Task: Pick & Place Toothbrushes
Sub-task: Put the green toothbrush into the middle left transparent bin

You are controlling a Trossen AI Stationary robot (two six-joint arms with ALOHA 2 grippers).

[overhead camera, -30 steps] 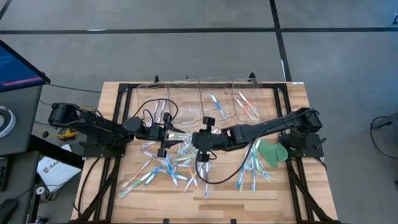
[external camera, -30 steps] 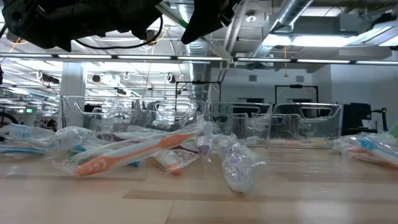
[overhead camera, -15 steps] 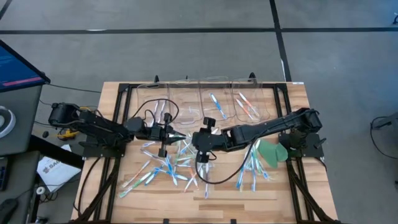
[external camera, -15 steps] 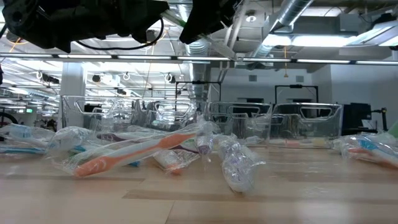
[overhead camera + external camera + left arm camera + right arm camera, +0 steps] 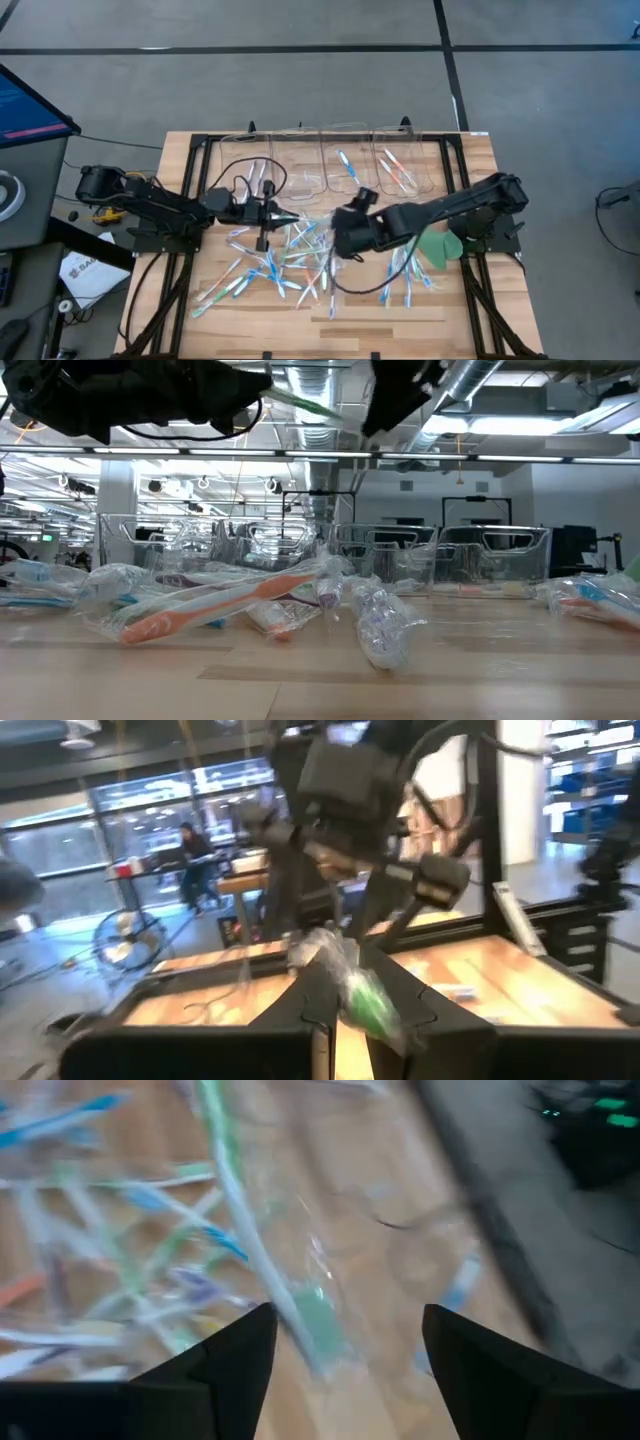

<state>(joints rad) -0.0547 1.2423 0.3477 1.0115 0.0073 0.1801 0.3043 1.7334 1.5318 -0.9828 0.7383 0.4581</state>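
Wood bench (image 5: 470, 300): pale planks, carrying the loose pile and a row of clear bins.
Toothbrushes (image 5: 265, 265): dozens in clear wrappers lie scattered over the middle of the bench; a few rest inside the clear bins (image 5: 345, 165) at the far edge.
Left claw (image 5: 290, 215): raised above the pile's left part, fingers pinched tight on a wrapped green toothbrush (image 5: 365, 1000) that sticks out past the fingertips.
Right claw (image 5: 345, 1345): over the centre of the pile, fingers spread wide with nothing between them; a green toothbrush (image 5: 250, 1240) shows beyond them.
Green disc (image 5: 435, 245): flat on the bench near the right arm's base.
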